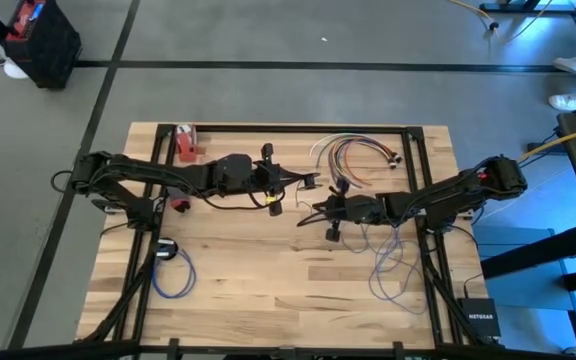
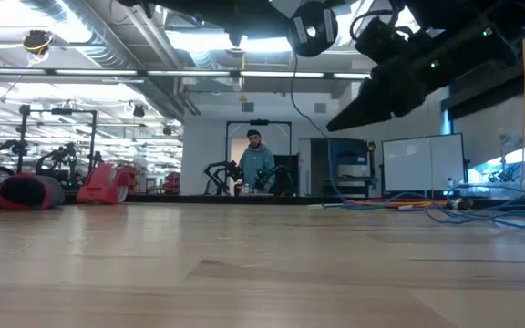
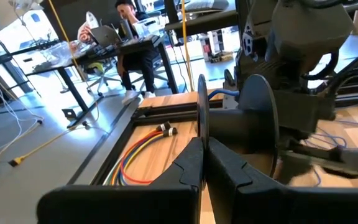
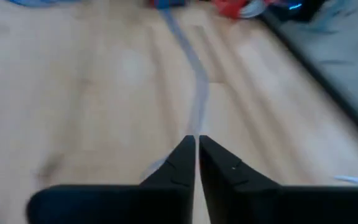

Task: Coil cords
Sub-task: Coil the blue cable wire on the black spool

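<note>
A pale cord [image 4: 196, 106] is loose at the fingertips of the slightly open right gripper [image 4: 196, 144] at table centre; the left gripper [image 3: 202, 149], at nine o'clock of it, is pressed together. Winding is judged next.

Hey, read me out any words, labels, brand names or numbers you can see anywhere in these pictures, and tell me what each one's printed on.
"NETGEAR": white letters on the small black box at the table's near right corner, high view.
The red object near the table's far left edge carries no text I can make out.
The whiteboard in the room behind shows nothing legible in the low view.
Nothing else is readable in any view.
</note>
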You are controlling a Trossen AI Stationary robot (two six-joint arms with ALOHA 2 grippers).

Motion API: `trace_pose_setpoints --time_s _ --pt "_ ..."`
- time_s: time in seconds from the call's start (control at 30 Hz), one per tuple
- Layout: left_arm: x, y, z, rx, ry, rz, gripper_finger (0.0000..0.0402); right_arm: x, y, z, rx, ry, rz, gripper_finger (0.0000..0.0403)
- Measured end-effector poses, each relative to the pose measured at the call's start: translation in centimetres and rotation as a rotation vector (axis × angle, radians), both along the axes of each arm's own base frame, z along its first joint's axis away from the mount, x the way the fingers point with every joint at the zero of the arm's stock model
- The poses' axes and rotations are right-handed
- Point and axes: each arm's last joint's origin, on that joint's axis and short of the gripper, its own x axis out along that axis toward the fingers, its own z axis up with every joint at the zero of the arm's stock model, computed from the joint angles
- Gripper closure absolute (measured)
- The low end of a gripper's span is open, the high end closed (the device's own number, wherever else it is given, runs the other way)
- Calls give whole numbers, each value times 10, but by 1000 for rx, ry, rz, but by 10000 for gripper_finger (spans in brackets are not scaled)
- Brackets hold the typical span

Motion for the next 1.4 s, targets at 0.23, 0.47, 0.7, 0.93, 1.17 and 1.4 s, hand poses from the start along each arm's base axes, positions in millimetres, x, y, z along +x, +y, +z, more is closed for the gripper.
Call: trace_pose_setpoints --time_s 0.23,0.47,0.7,0.93,1.17,1.4 --pt "0 0 0 -3 -4 1 396 0 2 -1 53 7 31 283" --pt "0 0 0 -3 -4 1 396 5 0 -15 8 46 -36 241" --pt "0 0 0 -2 -4 1 396 12 1 -21 -7 6 -25 265" --pt "0 0 0 0 -2 1 396 12 1 -22 -59 29 -4 347" --pt "0 0 -1 -1 13 1 396 4 -1 -11 -112 49 -26 383" --pt "-1 0 -5 16 57 -4 396 -16 -8 7 -203 99 -163 396"
